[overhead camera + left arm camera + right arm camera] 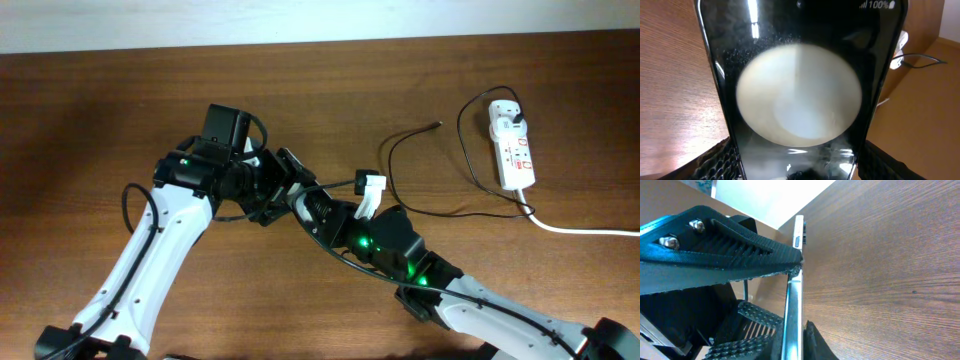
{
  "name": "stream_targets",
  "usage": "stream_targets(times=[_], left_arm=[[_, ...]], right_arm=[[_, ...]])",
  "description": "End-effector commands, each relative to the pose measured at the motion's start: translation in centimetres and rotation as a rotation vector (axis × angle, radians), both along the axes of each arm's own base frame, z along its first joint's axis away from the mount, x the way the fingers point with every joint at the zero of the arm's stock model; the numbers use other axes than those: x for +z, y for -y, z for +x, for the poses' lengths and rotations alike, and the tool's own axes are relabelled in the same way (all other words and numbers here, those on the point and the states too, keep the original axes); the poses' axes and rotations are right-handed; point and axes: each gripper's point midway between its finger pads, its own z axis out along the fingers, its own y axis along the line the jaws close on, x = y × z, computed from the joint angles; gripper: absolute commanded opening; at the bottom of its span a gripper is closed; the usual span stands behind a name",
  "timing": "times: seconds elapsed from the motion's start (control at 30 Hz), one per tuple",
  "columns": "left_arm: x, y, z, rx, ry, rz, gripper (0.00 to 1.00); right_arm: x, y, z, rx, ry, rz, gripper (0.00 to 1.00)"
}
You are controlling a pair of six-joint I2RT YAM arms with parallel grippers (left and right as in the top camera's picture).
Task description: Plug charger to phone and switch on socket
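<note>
The black phone (800, 100) fills the left wrist view, its glossy face showing one big white disc. My left gripper (800, 164) is shut on its two long edges. The right wrist view shows the phone (793, 295) edge-on, with my right gripper (792, 336) shut across its thickness. In the overhead view the left gripper (266, 186) and right gripper (300, 197) meet mid-table and hide the phone. The charger's thin black cable (392, 165) loops on the table, tip (437, 124) lying free, plug in the white socket (514, 150) at far right.
A thick white cord (585, 230) runs from the socket off the right edge. The left gripper's ribbed finger (725, 250) crosses the top of the right wrist view. Both arms reach in from the near edge.
</note>
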Motion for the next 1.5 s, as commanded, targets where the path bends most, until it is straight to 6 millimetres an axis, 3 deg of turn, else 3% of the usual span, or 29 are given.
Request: stream_targets(times=[0.0, 0.17, 0.27, 0.37, 0.53, 0.67, 0.73, 0.83, 0.97, 1.03, 1.2, 1.33, 1.47], left_arm=[[0.7, 0.4, 0.0, -0.008, 0.016, -0.021, 0.74], [1.2, -1.8, 1.1, -0.045, 0.104, -0.019, 0.99], [2.7, -3.7, 1.6, -0.071, 0.208, -0.014, 0.99], [4.9, -5.2, 0.4, -0.147, 0.344, 0.032, 0.99], [6.5, -10.1, -4.4, -0.091, 0.377, 0.294, 0.99], [9.9, -14.8, -10.4, 0.034, 0.505, 0.518, 0.99], [11.5, -15.7, -13.4, 0.079, 0.588, 0.535, 0.99], [11.7, -16.0, -16.0, 0.171, 0.596, 0.489, 0.99], [8.1, -16.0, -16.5, 0.352, 0.428, 0.386, 0.99], [5.4, -14.4, -15.5, 0.354, 0.355, 0.293, 0.99], [0.7, -9.0, -11.5, 0.39, 0.253, -0.092, 0.99], [0.3, -8.1, -9.8, 0.476, 0.216, -0.231, 0.88], [1.4, -8.0, -8.6, 0.512, 0.232, -0.28, 0.87]], right_arm=[[1.3, -1.2, -0.8, 0.052, -0.022, 0.073, 0.08], [1.3, -1.2, -0.8, 0.051, -0.022, 0.073, 0.08], [1.3, -1.1, -0.7, 0.038, -0.067, 0.112, 0.06], [1.3, -1.2, -0.8, 0.012, -0.178, 0.205, 0.04], [1.4, -2.1, -2.0, 0.077, -0.26, 0.257, 0.04], [1.5, -2.5, -2.9, 0.143, -0.335, 0.297, 0.04], [1.6, -2.2, -3.2, 0.205, -0.369, 0.311, 0.04], [1.8, -1.3, -3.2, 0.253, -0.46, 0.361, 0.04], [1.9, -0.6, -2.7, 0.24, -0.531, 0.407, 0.04], [1.9, -0.6, -2.8, 0.244, -0.533, 0.407, 0.04], [1.9, -0.6, -2.8, 0.238, -0.557, 0.421, 0.04], [1.9, -0.6, -2.8, 0.232, -0.578, 0.433, 0.04], [1.9, -1.2, -3.4, 0.247, -0.596, 0.435, 0.04]])
